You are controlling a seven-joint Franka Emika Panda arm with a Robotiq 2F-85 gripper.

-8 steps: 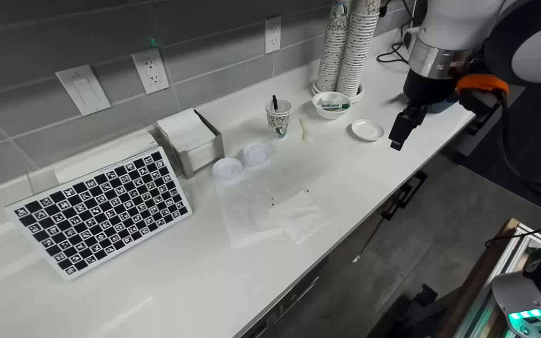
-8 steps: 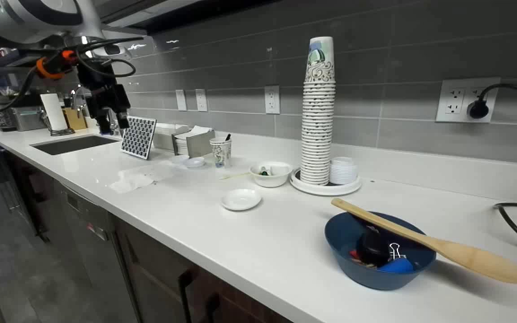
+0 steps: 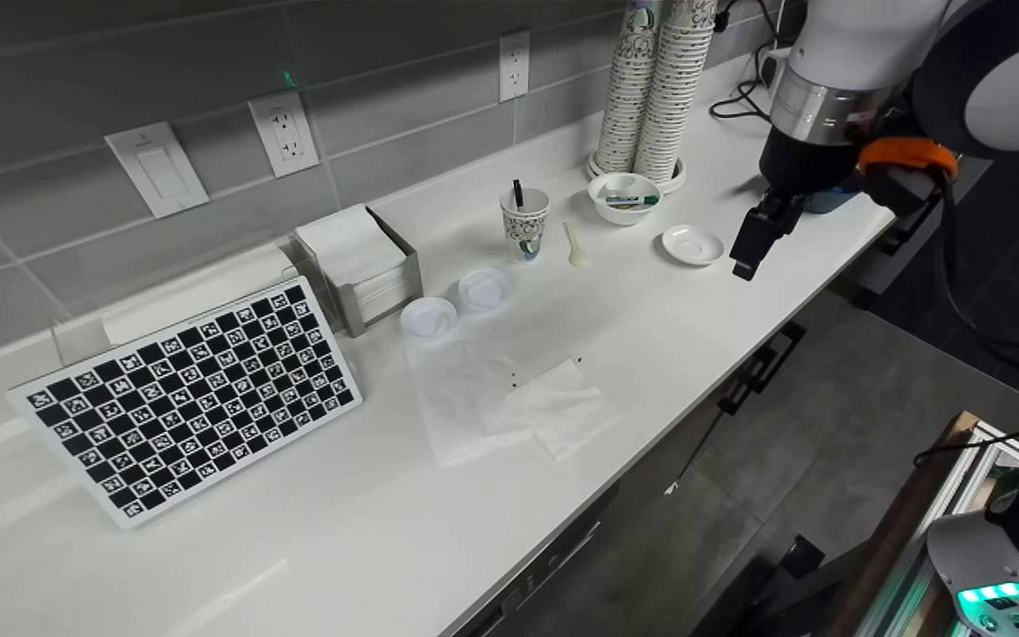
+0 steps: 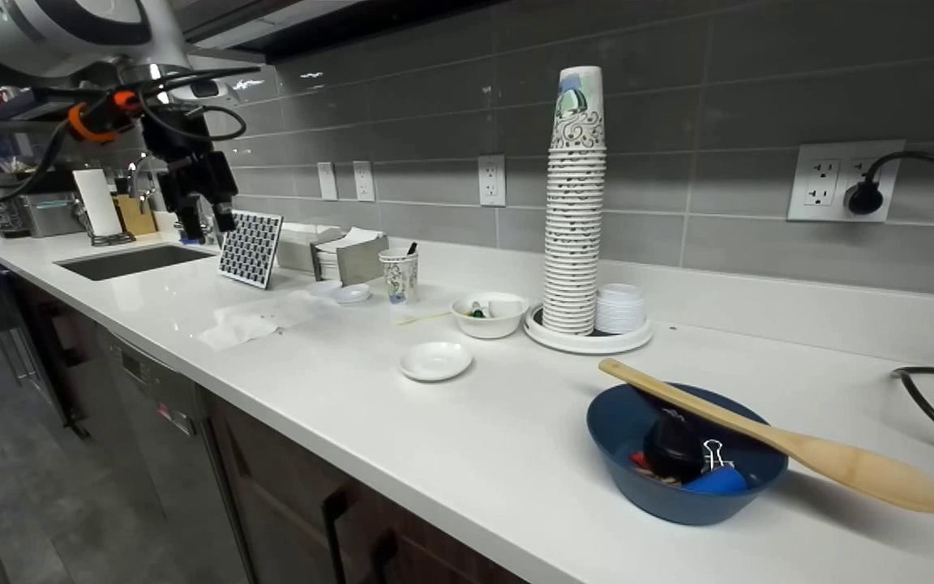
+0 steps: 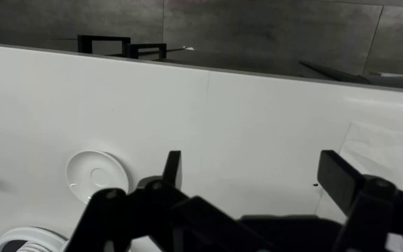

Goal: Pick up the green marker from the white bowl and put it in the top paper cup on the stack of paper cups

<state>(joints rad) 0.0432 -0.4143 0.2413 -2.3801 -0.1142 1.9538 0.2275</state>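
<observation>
The green marker [image 3: 632,201] lies in the white bowl [image 3: 620,216] near the wall; its green end [image 4: 478,311] shows over the rim of the bowl [image 4: 490,327] in an exterior view. The stack of paper cups [image 3: 524,235] stands upright left of the bowl, also seen in an exterior view [image 4: 399,277]. A black pen-like item [image 3: 517,194] stands in the top cup. My gripper [image 5: 249,164] is open with nothing between its fingers. It hangs above the counter, away from bowl and cups, in both exterior views [image 3: 746,268] [image 4: 209,230]. The wrist view shows neither marker nor bowl clearly.
A white saucer [image 3: 692,246] lies near the bowl. Tall cup columns [image 3: 620,115] stand on a round tray [image 4: 589,344] behind it. A plastic spoon [image 3: 575,248] lies beside the cup stack. A blue bowl [image 4: 686,507] carries a wooden spoon [image 4: 832,458]. Napkin holder [image 3: 386,296] and checkered board [image 3: 200,398] stand by the wall.
My gripper has shifted and turned very slightly and stays open. The marker, bowl and cups have not moved.
</observation>
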